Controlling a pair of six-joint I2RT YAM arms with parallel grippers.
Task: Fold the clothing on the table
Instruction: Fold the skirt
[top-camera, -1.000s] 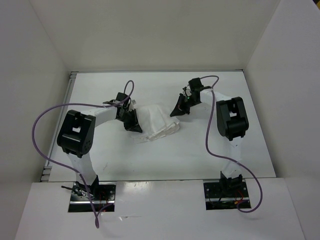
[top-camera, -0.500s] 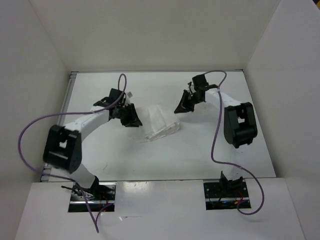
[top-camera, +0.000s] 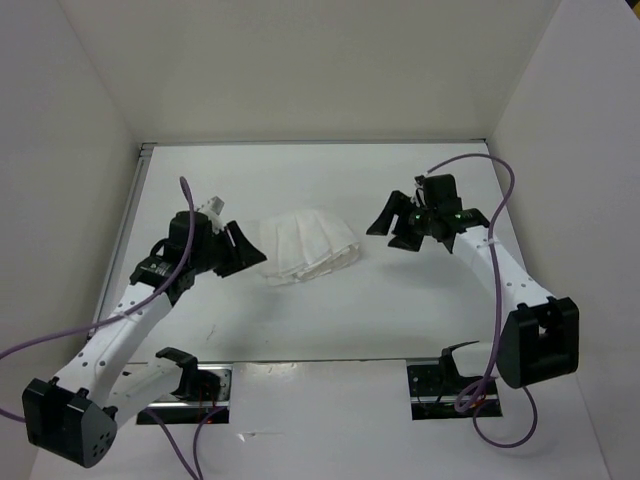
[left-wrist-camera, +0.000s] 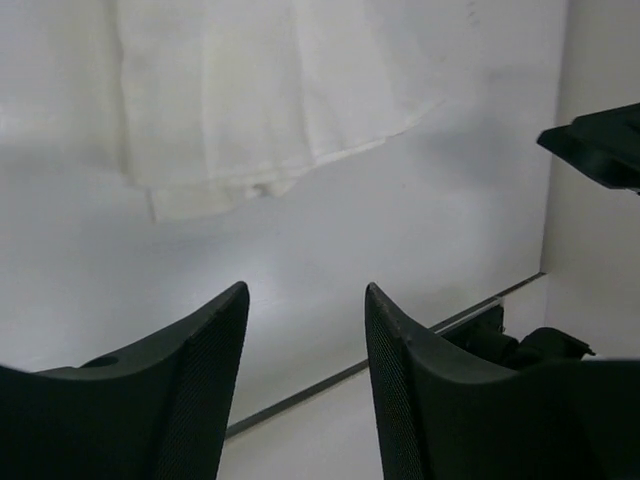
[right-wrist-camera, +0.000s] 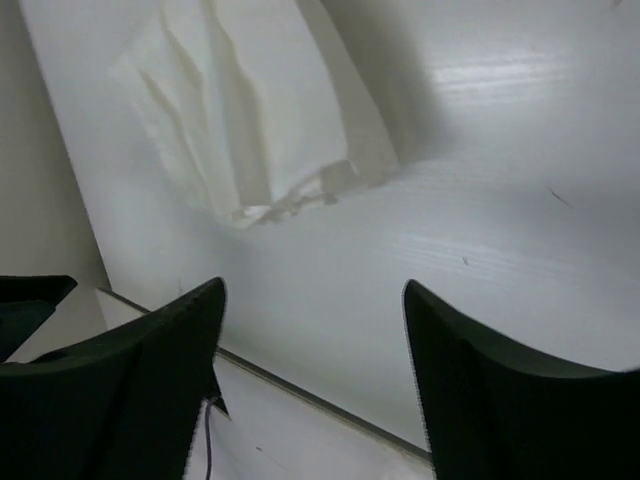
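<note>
While two end effectors (top-camera: 250, 245) (top-camera: 382, 234) gape, one clothing (top-camera: 305, 248)

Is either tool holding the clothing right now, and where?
Nothing is held. The left tool and right tool both stand open and empty, apart from the clothing, which lies on the table.

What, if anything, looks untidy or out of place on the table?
Only a small thing: the clothing lies folded but tilted on the table, and its near edge is uneven, with layers sticking out at different lengths. Nothing is spilled or damaged.
</note>
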